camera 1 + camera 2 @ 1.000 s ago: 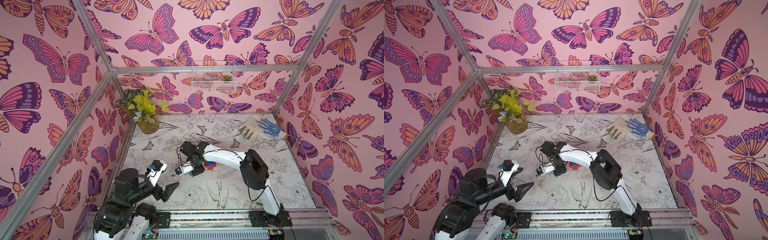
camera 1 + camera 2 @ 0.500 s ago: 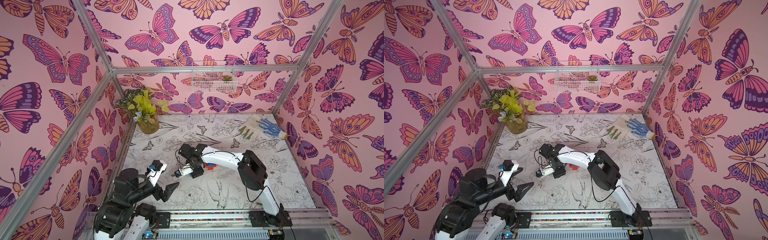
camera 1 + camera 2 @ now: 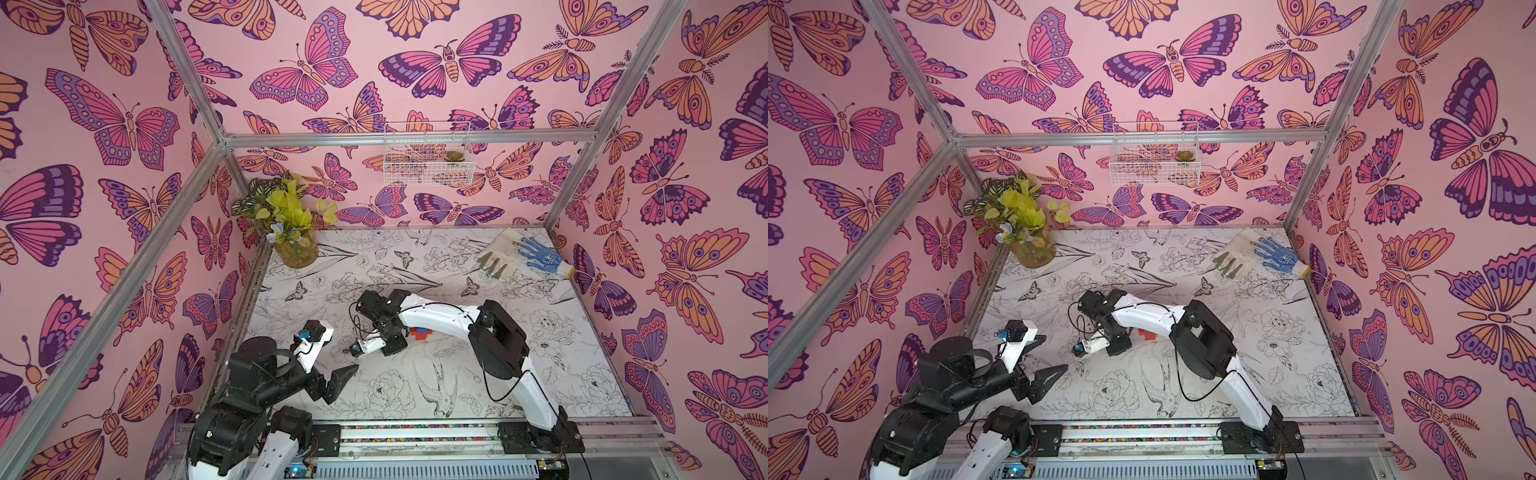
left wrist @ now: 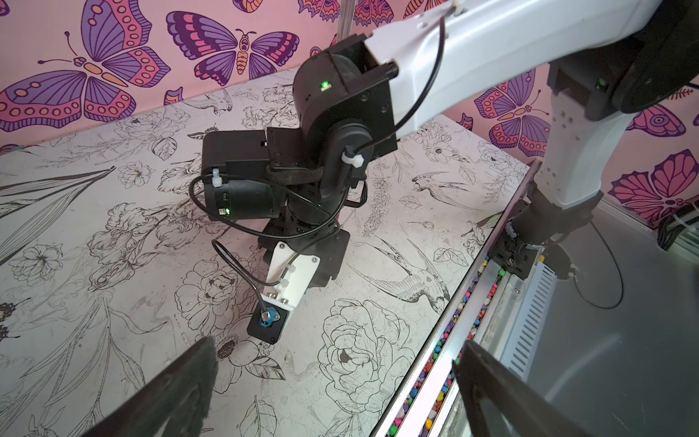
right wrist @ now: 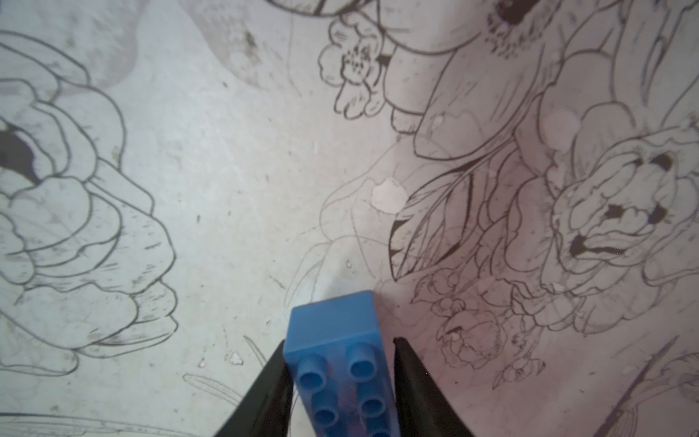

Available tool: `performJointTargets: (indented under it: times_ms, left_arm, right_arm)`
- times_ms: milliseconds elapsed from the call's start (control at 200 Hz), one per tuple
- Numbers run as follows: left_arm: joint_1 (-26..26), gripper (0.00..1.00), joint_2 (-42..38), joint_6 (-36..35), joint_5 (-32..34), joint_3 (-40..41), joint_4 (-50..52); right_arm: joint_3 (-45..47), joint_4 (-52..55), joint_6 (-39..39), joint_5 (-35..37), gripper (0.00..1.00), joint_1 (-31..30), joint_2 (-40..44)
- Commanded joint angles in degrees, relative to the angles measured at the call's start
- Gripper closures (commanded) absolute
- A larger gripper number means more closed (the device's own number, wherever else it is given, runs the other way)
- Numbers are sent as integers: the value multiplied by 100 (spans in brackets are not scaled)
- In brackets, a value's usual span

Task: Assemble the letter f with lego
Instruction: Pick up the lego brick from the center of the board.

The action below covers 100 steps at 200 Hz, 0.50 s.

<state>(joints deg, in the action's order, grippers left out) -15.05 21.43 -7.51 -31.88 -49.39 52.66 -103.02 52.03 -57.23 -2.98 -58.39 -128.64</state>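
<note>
In the right wrist view a blue lego brick (image 5: 333, 325) lies studs-up on the table between the fingers of my right gripper (image 5: 339, 340), which is closing on it. In both top views this gripper points down at mid-table, its fingertips hidden under the wrist. Just to the right of it, a small cluster of red and blue lego (image 3: 419, 333) peeks from under the white forearm; only red lego (image 3: 1147, 334) shows there in a top view. The letter f is not visible as a shape. My left gripper (image 3: 332, 353) (image 4: 336, 342) hovers open and empty at the near left.
A potted plant (image 3: 291, 232) stands in the far left corner. Work gloves (image 3: 528, 253) lie at the far right. A wire basket (image 3: 428, 160) hangs on the back wall. The rail (image 3: 415, 430) with coloured beads runs along the front edge.
My right wrist has edged slightly toward the front left and its jaws have closed in on the blue brick. The left arm has not moved.
</note>
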Motion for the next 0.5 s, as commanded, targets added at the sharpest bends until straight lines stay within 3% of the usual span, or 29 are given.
performJointTargets:
  times_ms: [0, 255, 496]
  left_arm:
    - [-33, 0, -33, -58, 12, -54, 96]
    - [-33, 0, -48, -49, 23, -48, 92]
    - [-33, 0, -51, -50, 19, -47, 95]
  right_arm:
    - [-174, 215, 32, 8, 61, -50, -126]
    - [-302, 295, 131, -21, 77, -50, -196]
    - [-673, 541, 376, -52, 80, -41, -175]
